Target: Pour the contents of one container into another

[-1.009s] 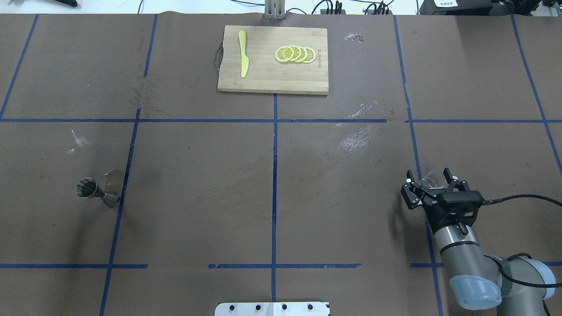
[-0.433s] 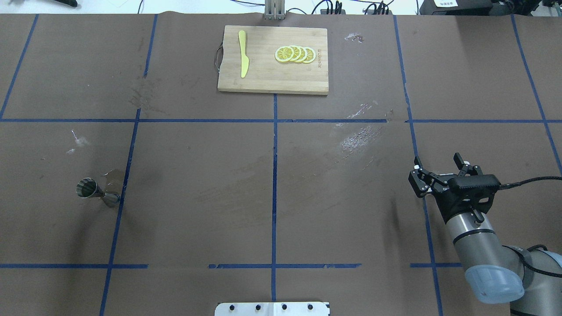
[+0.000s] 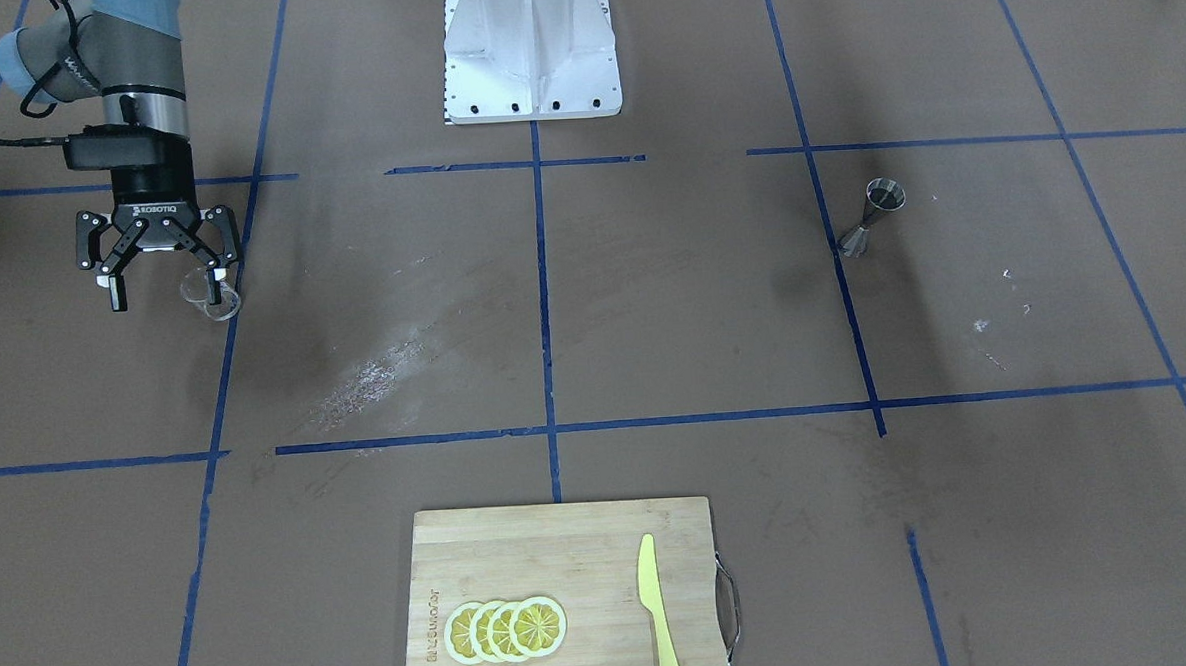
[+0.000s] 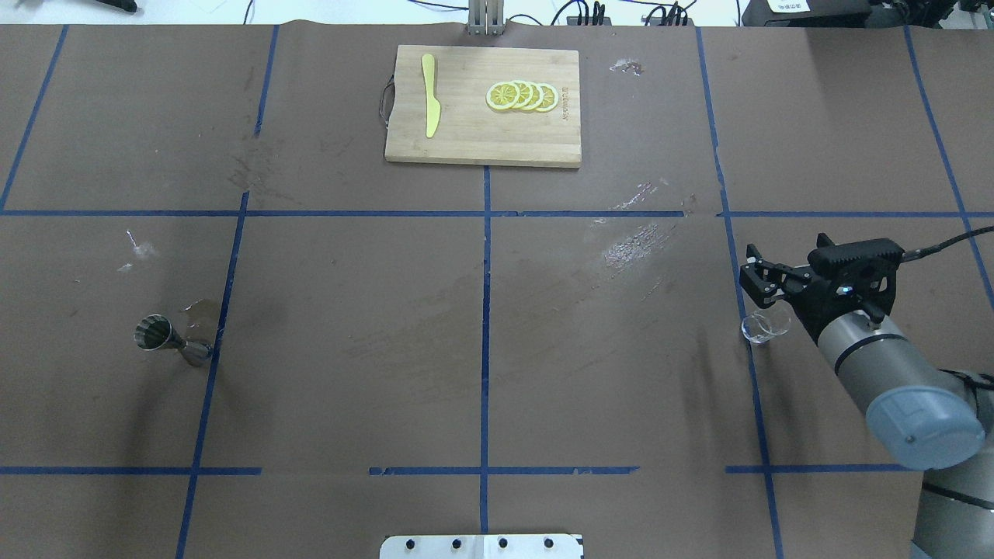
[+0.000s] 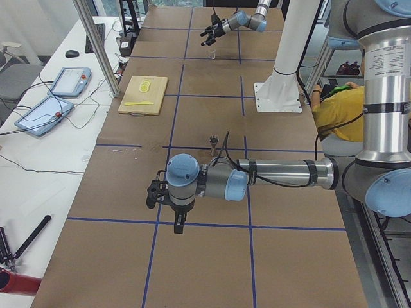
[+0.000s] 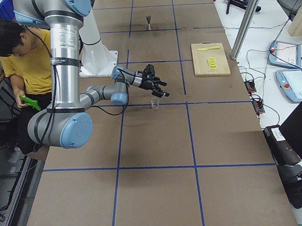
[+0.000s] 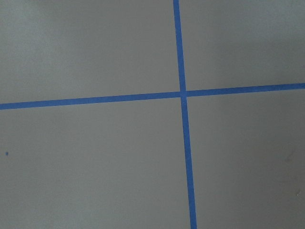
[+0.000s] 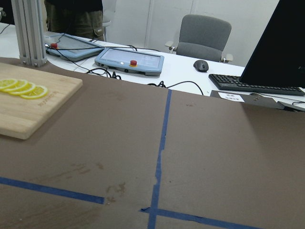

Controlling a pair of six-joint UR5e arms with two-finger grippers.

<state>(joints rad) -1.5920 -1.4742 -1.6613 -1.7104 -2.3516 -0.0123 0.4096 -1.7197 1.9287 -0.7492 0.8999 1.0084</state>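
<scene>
right pincer: your right gripper (image 4: 784,256) is spread wide and holds nothing. It sits raised and tilted just past the beaker, not around it.
source: the small clear glass beaker with a pouring lip (image 4: 765,326) stands upright on the brown paper-covered table (image 4: 497,349), at a blue tape line (image 4: 738,256) on the robot's right. Contents are too faint to tell.
left pincer: the left gripper (image 5: 168,208) hangs over the table's left end. It shows only from the side, but it's open.
target: the small grey steel hourglass-shaped jigger (image 4: 172,341) stands upright, well apart from the beaker, across the table's width.
risk, grasp: from the front one finger (image 3: 215,281) lines up over the glass. Come down off-centre and you'll likely knock it over.
risk, carry: it's a long traverse, so a fast swing or a tilted wrist could slop liquid out.
risk, pour: the jigger has a narrow mouth and a small foot. A touch from the lip could topple it, and a poor aim spills.
far side: a wooden cutting board (image 4: 483,140) carries a yellow plastic knife (image 4: 429,97) and yellow lemon slices (image 4: 522,96). It's off the beaker–jigger line, not in your way.
</scene>
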